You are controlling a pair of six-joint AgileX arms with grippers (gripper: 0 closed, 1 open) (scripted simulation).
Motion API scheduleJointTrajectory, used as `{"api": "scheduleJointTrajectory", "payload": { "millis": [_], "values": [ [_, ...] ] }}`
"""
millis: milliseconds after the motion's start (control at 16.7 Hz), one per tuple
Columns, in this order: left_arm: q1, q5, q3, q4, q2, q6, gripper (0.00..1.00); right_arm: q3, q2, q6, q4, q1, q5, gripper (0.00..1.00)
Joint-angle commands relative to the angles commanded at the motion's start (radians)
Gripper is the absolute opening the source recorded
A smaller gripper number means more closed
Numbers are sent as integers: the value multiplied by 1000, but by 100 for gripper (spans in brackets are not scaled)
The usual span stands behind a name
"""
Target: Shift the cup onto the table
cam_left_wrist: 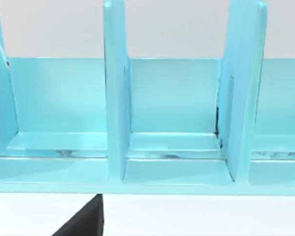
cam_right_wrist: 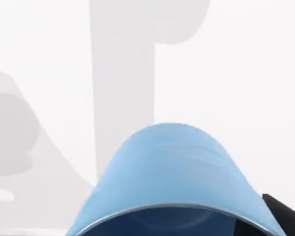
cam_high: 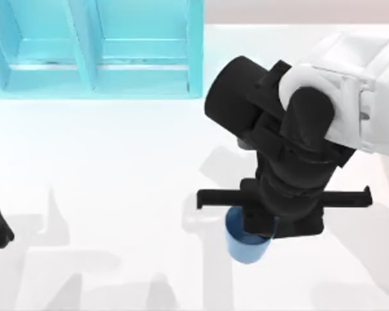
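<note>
Overhead, right gripper (cam_high: 258, 228) sits over the blue cup (cam_high: 245, 245) above white table (cam_high: 104, 175), apparently clasping its rim; grip partly hidden. Left arm parked at table's left edge, w/ teal shelf (cam_high: 91, 52) behind.

The small blue cup (cam_high: 244, 245) sits over the glossy white table (cam_high: 104, 194), right of centre, partly hidden.

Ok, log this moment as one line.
right end effector: over cup | cup: above table, clear of shelf unit | left arm: parked, table's left edge
</note>
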Motion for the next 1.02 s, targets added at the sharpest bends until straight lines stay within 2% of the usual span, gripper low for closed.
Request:
{"api": "scheduleJointTrajectory", "payload": {
  "millis": [480,840,1020],
  "values": [
    [0,0,0,0,0,0,100,-17,10,21,18,6,-2,0],
    [0,0,0,0,0,0,100,-140,68,35,224,22,3,0],
    [0,0,0,0,0,0,100,-158,83,40,244,27,3,0]
  ]
}}
